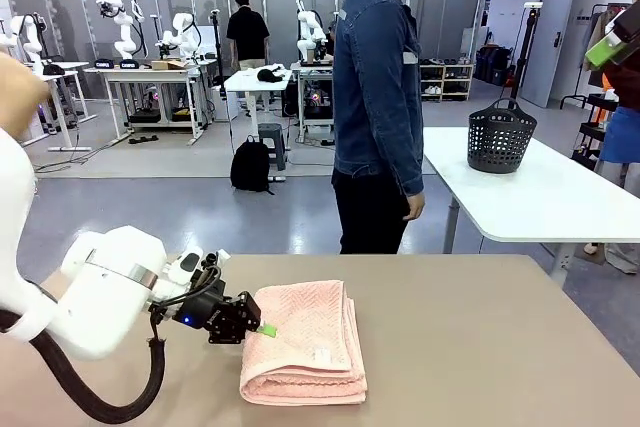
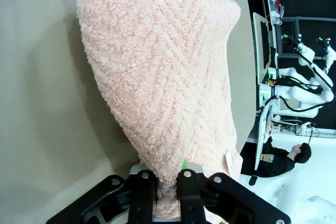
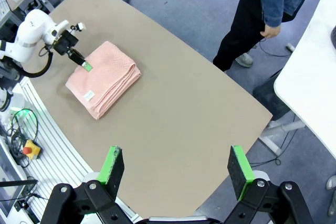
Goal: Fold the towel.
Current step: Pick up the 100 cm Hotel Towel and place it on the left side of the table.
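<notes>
Left gripper (image 1: 262, 328): black two-finger gripper with green pads on the white left arm, low over the near left of the table; jaws pinched tight on the left edge of the towel. The left wrist view shows the cloth bunched between the fingers (image 2: 143, 192).
Towel (image 1: 303, 352): light salmon-pink terry cloth towel with a faint herringbone weave, lying folded in a thick rectangular stack on the near left of the table; layered edges face right and toward the near side. Small white tag (image 1: 322, 356) on the top layer near the front.
Table (image 1: 480, 347): tan, smooth-topped, bare surface stretching right of the towel.
Right gripper (image 3: 176, 166): raised high above the table, well apart from the towel; green-padded fingers spread wide, nothing between them.
Person (image 1: 378, 107): standing at the far edge of the table, blue denim jacket, black trousers, arms hanging down.
Basket (image 1: 500, 137): dark slotted plastic basket on a white table beyond, to the right.
</notes>
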